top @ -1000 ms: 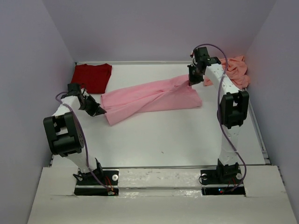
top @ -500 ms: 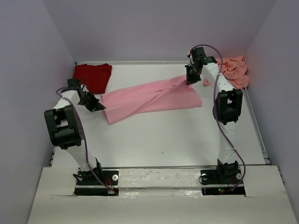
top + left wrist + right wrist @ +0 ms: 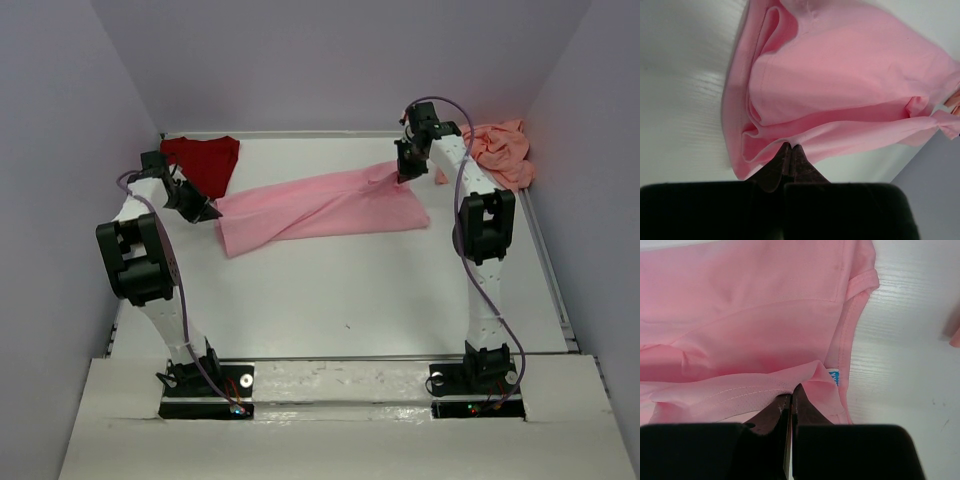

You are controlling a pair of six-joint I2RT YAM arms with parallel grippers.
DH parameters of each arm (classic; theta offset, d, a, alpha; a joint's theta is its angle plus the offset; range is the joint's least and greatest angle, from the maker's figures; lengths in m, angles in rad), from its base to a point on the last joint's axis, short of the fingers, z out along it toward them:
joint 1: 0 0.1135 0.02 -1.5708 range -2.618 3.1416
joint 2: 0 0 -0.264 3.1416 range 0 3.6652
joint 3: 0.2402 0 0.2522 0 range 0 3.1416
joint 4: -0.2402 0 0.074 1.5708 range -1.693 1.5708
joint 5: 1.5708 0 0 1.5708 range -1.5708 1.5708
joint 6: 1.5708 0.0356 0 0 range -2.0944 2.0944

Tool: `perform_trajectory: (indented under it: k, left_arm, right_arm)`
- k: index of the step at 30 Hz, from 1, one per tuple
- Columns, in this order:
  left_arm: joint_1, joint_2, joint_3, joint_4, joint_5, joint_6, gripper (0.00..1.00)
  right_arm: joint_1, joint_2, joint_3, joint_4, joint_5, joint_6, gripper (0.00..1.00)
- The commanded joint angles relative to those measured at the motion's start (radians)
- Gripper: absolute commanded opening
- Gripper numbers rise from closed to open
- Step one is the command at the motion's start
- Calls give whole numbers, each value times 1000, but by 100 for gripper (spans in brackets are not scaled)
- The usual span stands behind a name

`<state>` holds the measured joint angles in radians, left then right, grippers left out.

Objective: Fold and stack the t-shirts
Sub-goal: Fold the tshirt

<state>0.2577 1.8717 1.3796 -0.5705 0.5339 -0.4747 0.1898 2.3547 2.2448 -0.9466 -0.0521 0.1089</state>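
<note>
A light pink t-shirt stretches across the back half of the table, held taut between both arms. My left gripper is shut on its left hem edge, seen close in the left wrist view with the pink cloth hanging beyond it. My right gripper is shut on the right end, pinching a hem fold next to a small label. A dark red t-shirt lies flat at the back left. A salmon-pink t-shirt lies crumpled at the back right.
Purple-grey walls close in the table on the left, back and right. A raised rail runs along the table's right edge. The white tabletop extends in front of the pink shirt toward the arm bases.
My left gripper has moved back, pulling the pink shirt's left end toward the dark red shirt. My right gripper has shifted slightly left and back with its end.
</note>
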Motion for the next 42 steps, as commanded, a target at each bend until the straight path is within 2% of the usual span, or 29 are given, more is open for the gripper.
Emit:
perform_trajectory:
  k: [1, 21, 23, 24, 27, 28, 34, 42]
  left_arm:
    - [14, 14, 97, -49, 14, 22, 0]
    - [18, 142, 163, -5, 3, 27, 0]
    - [18, 158, 182, 3, 5, 24, 0]
    - [17, 174, 205, 7, 5, 25, 0]
    - [18, 199, 242, 11, 5, 27, 0]
    - [18, 204, 249, 12, 6, 27, 0]
    - [17, 218, 277, 38, 27, 15, 0]
    - [14, 247, 312, 38, 46, 18, 0]
  right_arm:
    - [-12, -14, 2, 26, 8, -6, 0]
    - [-12, 28, -28, 138, 21, -9, 0]
    - [-12, 29, -30, 149, 34, 0, 23]
    - [-12, 29, -33, 163, 35, 0, 48]
    - [-12, 15, -63, 196, 44, 12, 71]
    - [-12, 9, -71, 201, 46, 18, 82]
    - [-12, -40, -117, 220, 34, 34, 87]
    - [-12, -167, -249, 206, -32, 86, 87]
